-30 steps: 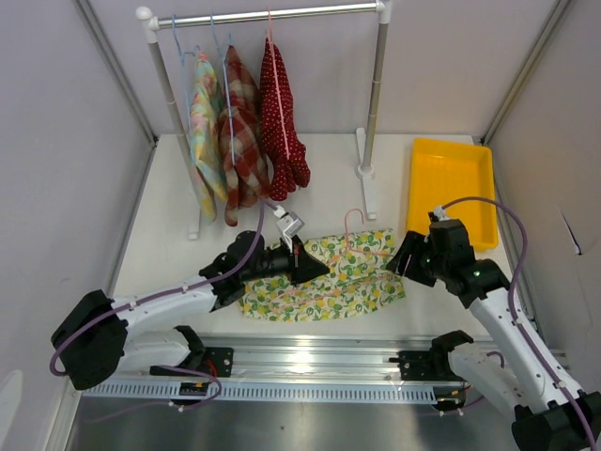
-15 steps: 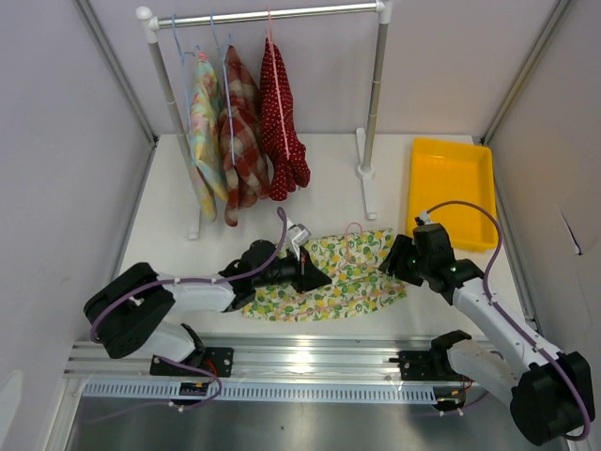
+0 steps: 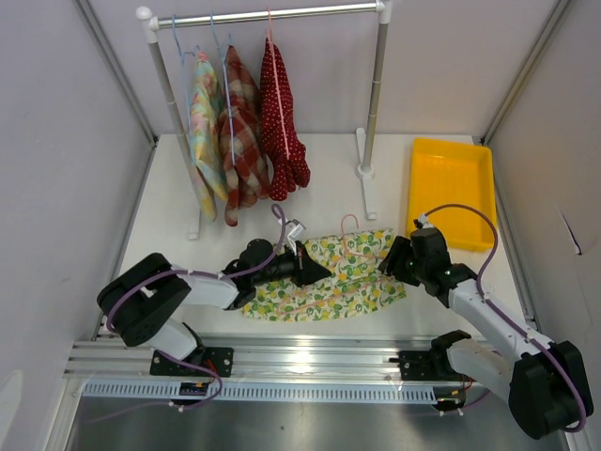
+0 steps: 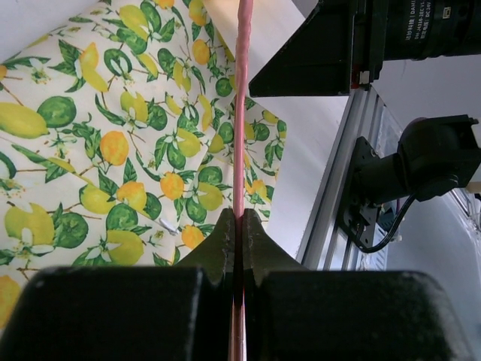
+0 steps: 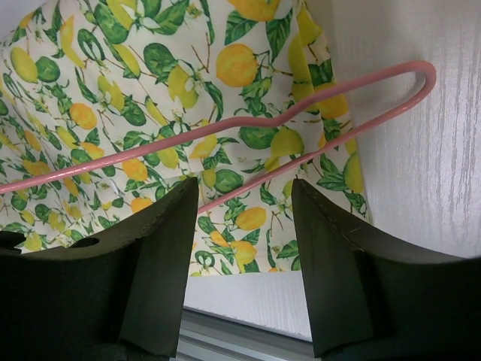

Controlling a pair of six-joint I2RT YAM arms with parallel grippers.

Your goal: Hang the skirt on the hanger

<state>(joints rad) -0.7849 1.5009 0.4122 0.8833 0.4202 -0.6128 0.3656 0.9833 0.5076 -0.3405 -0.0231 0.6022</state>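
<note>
A lemon-print skirt point(image 3: 329, 277) lies flat on the table near the front. A pink wire hanger point(image 3: 349, 246) is held above it, its hook pointing to the back. My left gripper point(image 3: 317, 271) is shut on the hanger's wire point(image 4: 242, 113) over the skirt's middle. My right gripper point(image 3: 392, 263) is open and empty over the skirt's right edge; the hanger's right end point(image 5: 406, 83) and the skirt point(image 5: 150, 98) show between and beyond its fingers.
A clothes rail point(image 3: 272, 14) at the back holds three hung garments point(image 3: 239, 132); its right post and foot point(image 3: 368, 178) stand behind the skirt. A yellow tray point(image 3: 451, 188) sits at the back right. Aluminium rails point(image 3: 300, 362) run along the front edge.
My left arm has drawn in, its elbow folding closer, still holding the hanger. My right gripper has moved slightly left and lower toward the skirt's right edge.
</note>
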